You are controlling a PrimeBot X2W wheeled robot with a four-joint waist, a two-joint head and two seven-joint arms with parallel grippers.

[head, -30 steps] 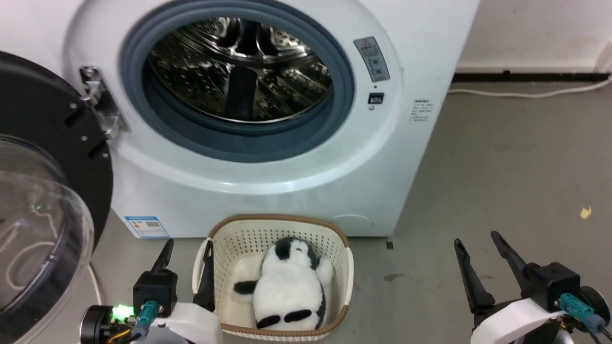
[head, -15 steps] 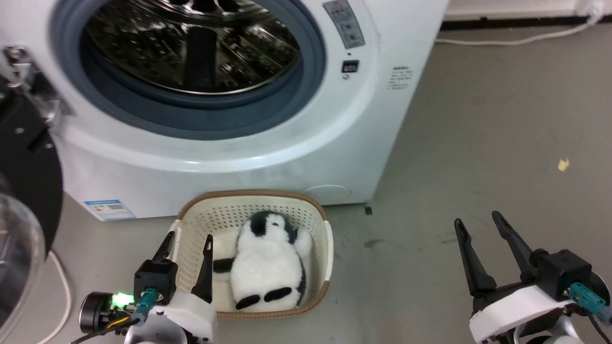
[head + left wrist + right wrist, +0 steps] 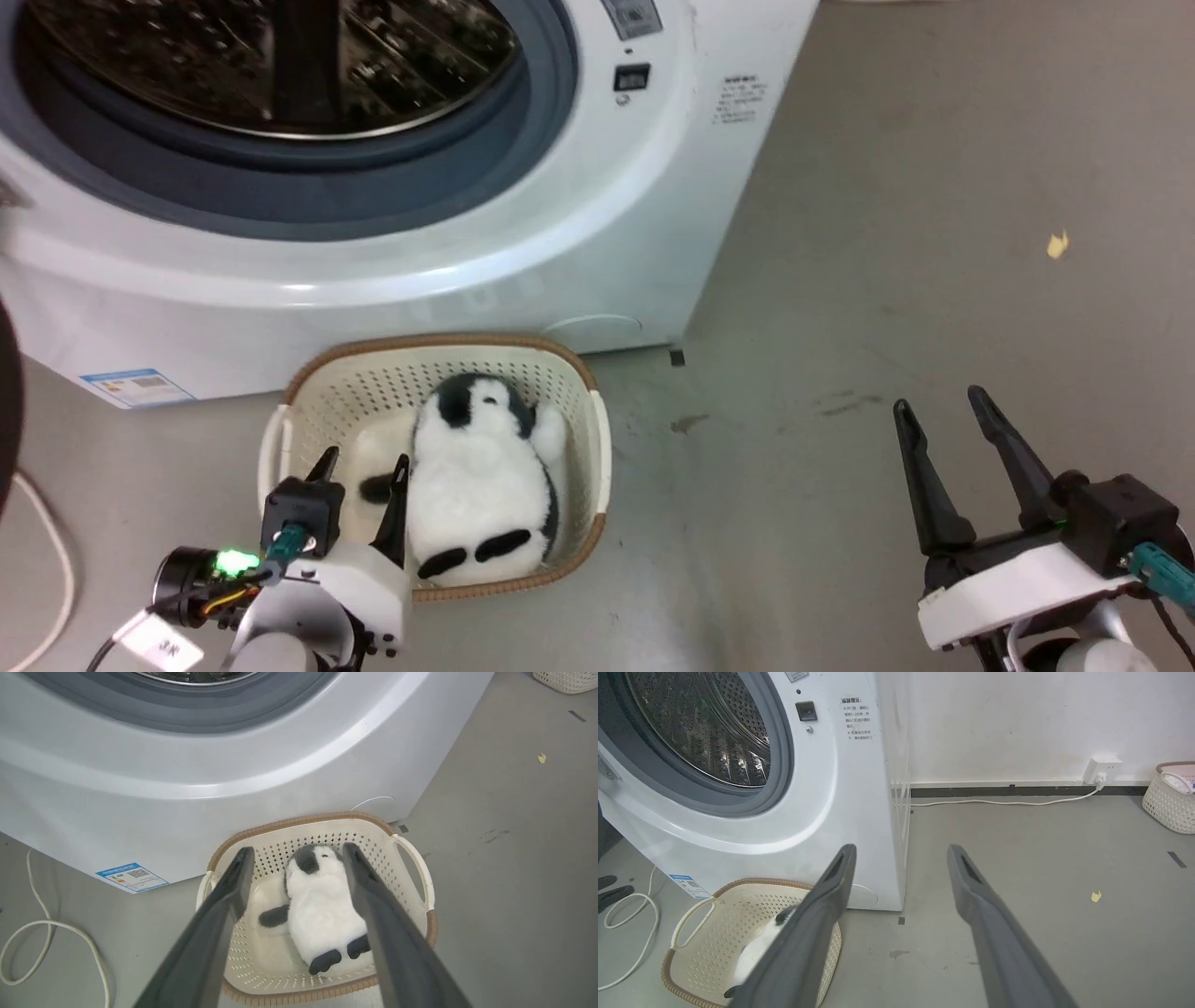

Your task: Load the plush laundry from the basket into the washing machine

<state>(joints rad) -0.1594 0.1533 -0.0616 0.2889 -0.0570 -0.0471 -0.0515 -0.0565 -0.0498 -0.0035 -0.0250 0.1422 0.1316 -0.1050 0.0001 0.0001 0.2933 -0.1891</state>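
Note:
The plush laundry (image 3: pixel 478 476), a black-and-white penguin toy, lies belly up in the cream basket (image 3: pixel 579 392) on the floor just in front of the washing machine (image 3: pixel 523 233). The drum (image 3: pixel 271 65) stands exposed, ringed by its grey seal. My left gripper (image 3: pixel 364 464) is open and hovers over the basket's near left part, beside the toy, with nothing held. In the left wrist view the plush laundry (image 3: pixel 322 905) lies between and below my fingers (image 3: pixel 229 896). My right gripper (image 3: pixel 941 406) is open over bare floor, well right of the basket (image 3: pixel 700 933).
A white cable (image 3: pixel 32 938) loops on the floor left of the basket. Another cable (image 3: pixel 999 802) runs along the wall to a socket (image 3: pixel 1101 767). A second cream basket (image 3: pixel 1169 798) stands far right by the wall. A small yellow scrap (image 3: pixel 1057 245) lies on the grey floor.
The head camera has tilted down and turned, so the washer and basket shifted up and left in view. My left gripper now sits over the basket's inside instead of at its left rim.

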